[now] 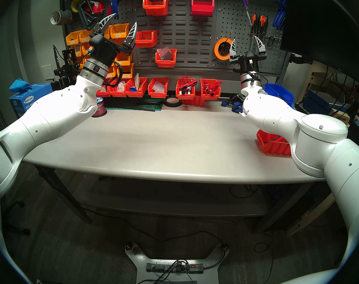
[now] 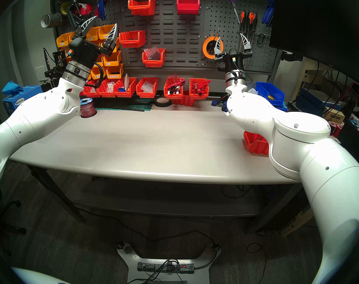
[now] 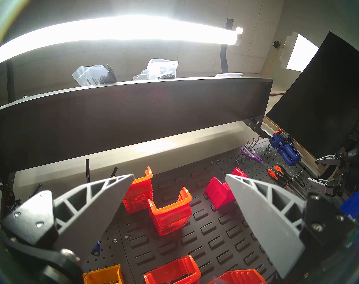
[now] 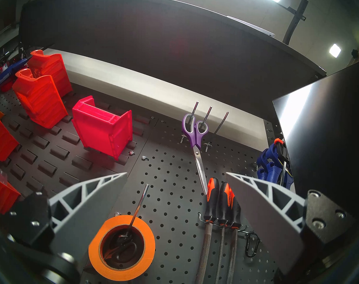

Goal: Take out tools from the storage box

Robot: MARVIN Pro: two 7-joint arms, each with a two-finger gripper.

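The red-orange storage box [image 1: 271,146] stands on the grey table [image 1: 154,138] near its right front, half hidden under my right arm's elbow; it also shows in the head stereo right view [image 2: 254,144]. Something red and dark lies inside it, but the tools cannot be made out. My left gripper [image 1: 125,18] [image 3: 179,176] is open and empty, raised high at the back left and pointing at the pegboard. My right gripper [image 1: 244,38] [image 4: 176,174] is open and empty, raised at the back right, far above the box.
A row of red bins [image 1: 158,89], a black tape roll [image 1: 172,102] and a red wire spool [image 1: 99,110] line the table's back. Yellow bins [image 1: 117,31] hang behind the left gripper. Orange tape [image 4: 121,246], screwdrivers [image 4: 221,201] and scissors [image 4: 196,134] hang before the right gripper. A monitor [image 1: 328,21] looms upper right.
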